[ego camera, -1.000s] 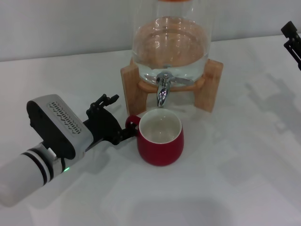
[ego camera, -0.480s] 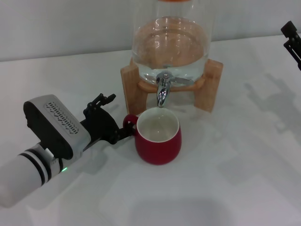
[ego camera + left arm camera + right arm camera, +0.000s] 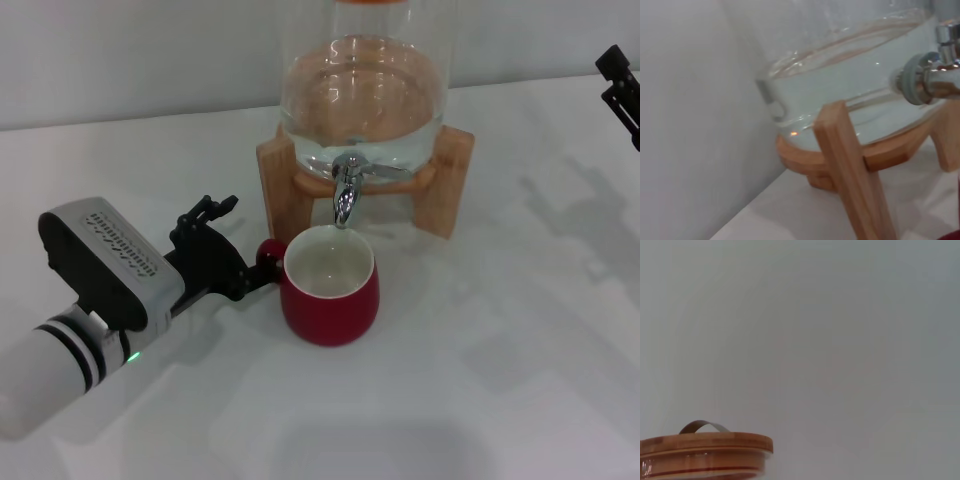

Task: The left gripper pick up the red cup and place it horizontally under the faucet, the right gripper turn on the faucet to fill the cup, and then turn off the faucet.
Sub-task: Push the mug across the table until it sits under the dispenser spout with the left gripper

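The squat dark-red ceramic cup (image 3: 330, 288) with a white inside is standing upright on the white bench (image 3: 500, 350), its rim just below the spout of the small shiny chrome faucet (image 3: 346, 190) at its 12 o'clock. The faucet is sticking out of the clear glass dispenser (image 3: 362, 85) on a wooden stand (image 3: 445, 180). At the cup's 9 o'clock, the black left pincer (image 3: 262, 268) is open at the cup's small handle. The black right pincer (image 3: 620, 85) is hanging well away at 2 o'clock; it is open.

light: bright, even, overhead | shadows: soft, faint on table (image 3: 520, 330) | glare: dispenser glass (image 3: 362, 90) | left wrist view: soft focus
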{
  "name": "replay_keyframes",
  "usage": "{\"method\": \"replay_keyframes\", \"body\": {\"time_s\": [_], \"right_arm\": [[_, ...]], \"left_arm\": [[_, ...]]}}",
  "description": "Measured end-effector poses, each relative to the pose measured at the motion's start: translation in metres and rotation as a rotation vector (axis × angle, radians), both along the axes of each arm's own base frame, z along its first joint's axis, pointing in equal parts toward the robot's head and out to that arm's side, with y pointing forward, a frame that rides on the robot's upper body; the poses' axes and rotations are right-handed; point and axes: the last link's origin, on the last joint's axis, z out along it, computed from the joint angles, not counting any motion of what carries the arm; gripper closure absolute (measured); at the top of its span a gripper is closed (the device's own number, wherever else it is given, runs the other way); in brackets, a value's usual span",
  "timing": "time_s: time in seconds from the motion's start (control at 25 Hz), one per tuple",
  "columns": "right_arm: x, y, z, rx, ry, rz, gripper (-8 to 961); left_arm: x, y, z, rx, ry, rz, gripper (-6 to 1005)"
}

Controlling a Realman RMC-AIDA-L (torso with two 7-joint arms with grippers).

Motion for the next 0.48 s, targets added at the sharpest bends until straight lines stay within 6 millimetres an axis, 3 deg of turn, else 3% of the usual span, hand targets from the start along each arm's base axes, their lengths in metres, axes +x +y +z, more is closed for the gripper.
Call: {"method": "replay_keyframes", "body": {"time_s": [0.48], "right_arm": [[-0.0004, -0.0001, -0.0007, -0.004, -0.001, 0.002, 176]], "left_arm": [[-0.0004, 0.0009, 0.0010, 0.006, -0.016, 0.016, 125]]}}
